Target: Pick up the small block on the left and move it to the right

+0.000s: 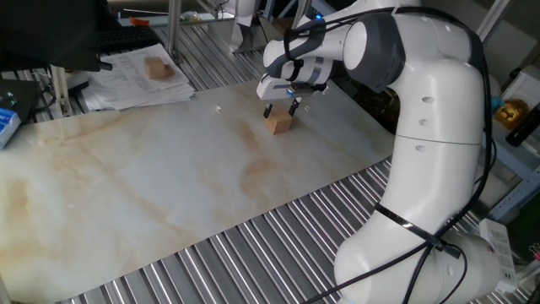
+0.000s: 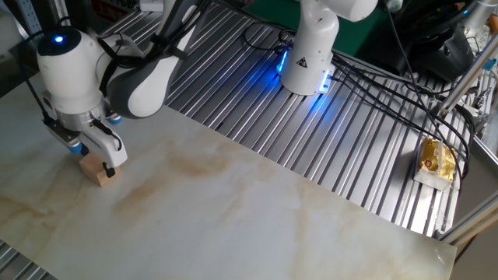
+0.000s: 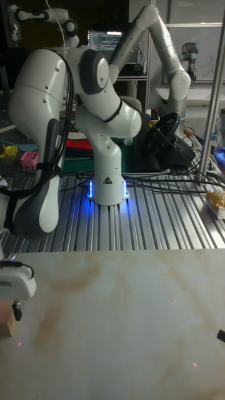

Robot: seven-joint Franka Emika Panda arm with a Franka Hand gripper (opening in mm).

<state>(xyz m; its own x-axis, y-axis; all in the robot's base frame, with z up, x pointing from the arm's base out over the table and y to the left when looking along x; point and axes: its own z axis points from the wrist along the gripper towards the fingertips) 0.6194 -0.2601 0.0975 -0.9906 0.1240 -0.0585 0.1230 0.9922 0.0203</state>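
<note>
The small block (image 1: 278,124) is a light-tan wooden cube resting on the marble board (image 1: 152,186), near its far right edge in this view. My gripper (image 1: 281,110) hangs just over it, open, with one finger on each side of the block's top. In the other fixed view the block (image 2: 97,171) lies at the far left under the gripper (image 2: 93,159), and one dark fingertip (image 2: 110,169) stands beside its right face. The tall fixed view shows the block (image 3: 7,325) at the left edge, with a fingertip (image 3: 17,310) next to it.
A second, browner wooden block (image 1: 156,67) lies on a stack of papers (image 1: 126,84) beyond the board. The robot base (image 2: 307,62) with blue lights and cables stands on the slatted metal table (image 2: 373,140). A yellow object (image 2: 436,159) lies at the far right.
</note>
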